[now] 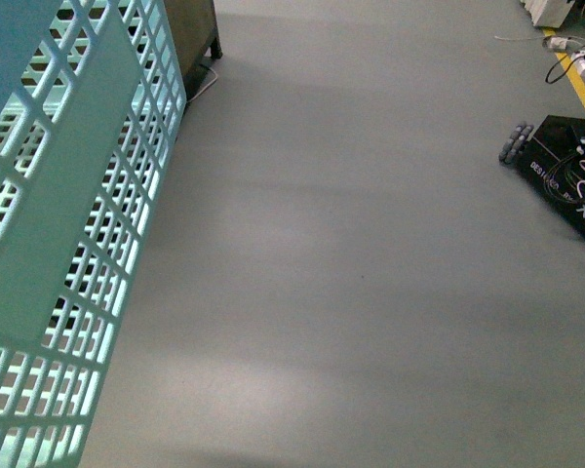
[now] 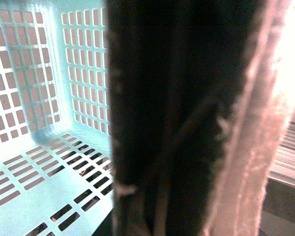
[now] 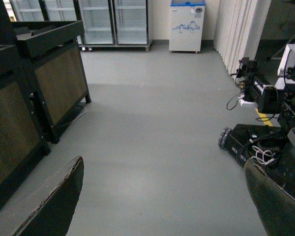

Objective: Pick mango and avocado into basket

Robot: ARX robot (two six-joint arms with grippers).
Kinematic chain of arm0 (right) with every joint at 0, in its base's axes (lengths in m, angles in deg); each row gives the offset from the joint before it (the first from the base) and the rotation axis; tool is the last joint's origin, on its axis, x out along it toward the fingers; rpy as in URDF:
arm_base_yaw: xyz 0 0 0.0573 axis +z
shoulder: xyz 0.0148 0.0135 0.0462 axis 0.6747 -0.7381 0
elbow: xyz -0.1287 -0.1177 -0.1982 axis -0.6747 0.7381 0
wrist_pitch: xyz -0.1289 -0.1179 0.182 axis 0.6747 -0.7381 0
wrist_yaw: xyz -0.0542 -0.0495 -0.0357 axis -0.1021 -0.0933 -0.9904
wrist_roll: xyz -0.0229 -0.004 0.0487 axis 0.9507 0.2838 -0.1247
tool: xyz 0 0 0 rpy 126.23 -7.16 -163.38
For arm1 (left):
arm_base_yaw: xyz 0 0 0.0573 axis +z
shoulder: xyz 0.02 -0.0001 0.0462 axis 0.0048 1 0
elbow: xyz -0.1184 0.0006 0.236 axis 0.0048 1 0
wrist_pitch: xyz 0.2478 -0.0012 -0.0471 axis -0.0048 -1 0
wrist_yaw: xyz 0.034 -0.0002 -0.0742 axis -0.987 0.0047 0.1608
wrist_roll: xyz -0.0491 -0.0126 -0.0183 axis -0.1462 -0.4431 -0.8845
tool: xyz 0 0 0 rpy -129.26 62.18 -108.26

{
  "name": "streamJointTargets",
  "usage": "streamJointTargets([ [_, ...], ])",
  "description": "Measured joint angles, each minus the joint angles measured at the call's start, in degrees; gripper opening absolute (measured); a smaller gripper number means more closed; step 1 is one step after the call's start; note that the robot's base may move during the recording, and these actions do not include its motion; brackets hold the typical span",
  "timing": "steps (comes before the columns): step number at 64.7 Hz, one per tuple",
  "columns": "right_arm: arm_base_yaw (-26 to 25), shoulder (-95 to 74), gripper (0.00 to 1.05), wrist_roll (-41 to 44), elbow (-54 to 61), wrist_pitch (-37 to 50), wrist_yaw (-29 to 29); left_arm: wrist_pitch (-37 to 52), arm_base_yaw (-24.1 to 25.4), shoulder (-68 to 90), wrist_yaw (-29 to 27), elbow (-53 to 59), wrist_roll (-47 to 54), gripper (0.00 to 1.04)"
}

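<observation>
The turquoise basket (image 1: 68, 244) hangs at the left of the front view, its slotted side close to the camera. In the left wrist view its lattice wall and floor (image 2: 44, 162) show, with nothing lying on the part of the floor that I see. A dark ribbed handle (image 2: 177, 123) fills the middle of that view; my left gripper is shut on it, and its fingers are hidden. My right gripper (image 3: 162, 206) is open over bare grey floor, one finger (image 3: 54, 201) at each side. The mango and the avocado are out of view.
Dark wooden display stands (image 3: 34, 93) stand along one side, one leg showing in the front view (image 1: 195, 29). A black wheeled robot base with cables (image 1: 565, 166) sits on the floor at the right. Glass-door fridges (image 3: 113, 22) and a white freezer (image 3: 187, 27) line the far wall.
</observation>
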Motion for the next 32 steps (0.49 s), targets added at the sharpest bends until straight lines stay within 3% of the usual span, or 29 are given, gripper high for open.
streamJointTargets([
  [32,0.00,0.00,0.96,0.00,-0.02,0.00,0.04,0.00,0.00,0.00,0.00,-0.02,0.02,0.14],
])
